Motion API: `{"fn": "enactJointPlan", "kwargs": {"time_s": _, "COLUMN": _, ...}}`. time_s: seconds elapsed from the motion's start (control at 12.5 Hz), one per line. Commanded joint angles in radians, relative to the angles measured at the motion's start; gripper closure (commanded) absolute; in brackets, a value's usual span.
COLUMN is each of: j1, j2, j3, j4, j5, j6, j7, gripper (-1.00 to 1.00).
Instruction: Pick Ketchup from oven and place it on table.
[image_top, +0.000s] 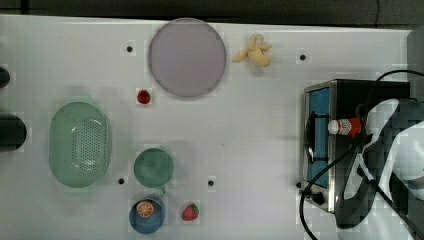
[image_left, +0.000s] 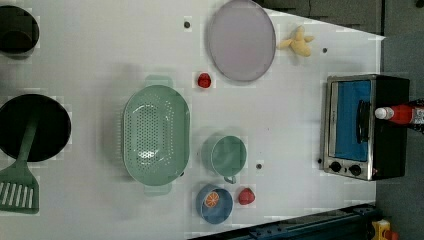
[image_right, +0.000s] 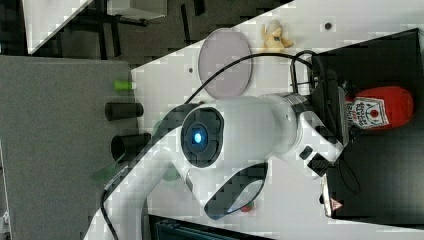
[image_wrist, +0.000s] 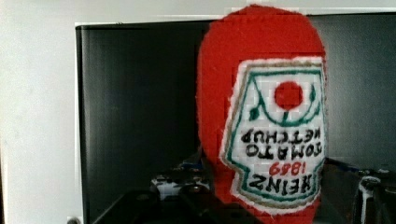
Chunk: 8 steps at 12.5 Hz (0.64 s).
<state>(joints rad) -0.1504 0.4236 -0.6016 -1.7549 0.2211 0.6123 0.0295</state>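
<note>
Right up against my pincer (image_wrist: 275, 196): the ketchup (image_wrist: 261, 70), a fuzzy red plush bottle with a rounded end and a white label edged in green. My pincer is clamped on it. The bottle lies flat on the oven's (image_top: 345, 90) matte black top, its white cap reaching past the steel front frame above the bluish glass door. Out beyond, the white bench (image_top: 250, 125) carries a round green cup (image_top: 153, 167), a perforated oval colander (image_top: 80, 144) and a flat grey plate (image_top: 186, 56).
</note>
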Motion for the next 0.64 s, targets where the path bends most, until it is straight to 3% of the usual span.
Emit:
{"fn": "enactJointPlan", "kwargs": {"time_s": 0.08, "j1": 0.027, "j2": -0.084, "j3": -0.019, "j4": 0.085, "j5": -0.014, "j6": -0.133, "j7": 0.029, "gripper": -0.27}}
{"fn": "enactJointPlan", "kwargs": {"time_s": 0.4, "j1": 0.085, "j2": -0.138, "j3": -0.013, "j4": 0.23, "j5": -0.138, "j6": -0.323, "j7": 0.029, "gripper": -0.27}}
{"fn": "enactJointPlan", "kwargs": {"time_s": 0.64, "j1": 0.148, "j2": -0.188, "j3": 0.027, "j4": 0.275, "j5": -0.15, "j6": -0.397, "j7": 0.025, "gripper": -0.27}}
